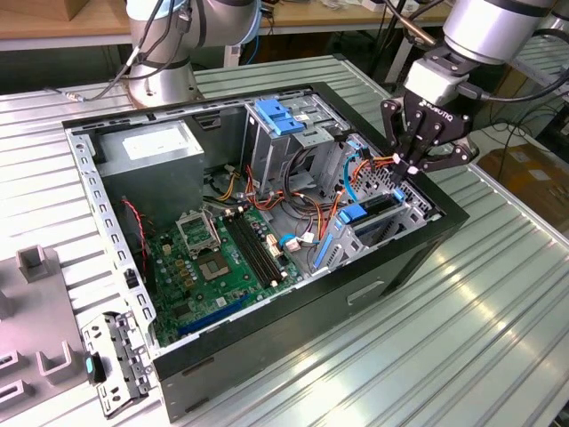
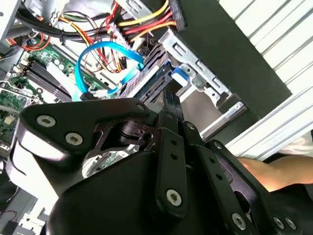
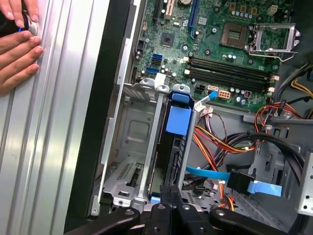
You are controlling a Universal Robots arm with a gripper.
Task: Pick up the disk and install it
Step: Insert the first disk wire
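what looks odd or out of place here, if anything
A person's hand rests on the table right beside the open case, near where the gripper hangs over the drive cage. Inside, the disk stands on edge in its cage slot and does not look askew.

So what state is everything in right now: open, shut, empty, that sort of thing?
Computer case: lying on its side, side panel off, insides open.
Disk: standing on edge in a slot of the drive cage.
Hand: shut, its tips over the disk's end.
Memory slots: empty.
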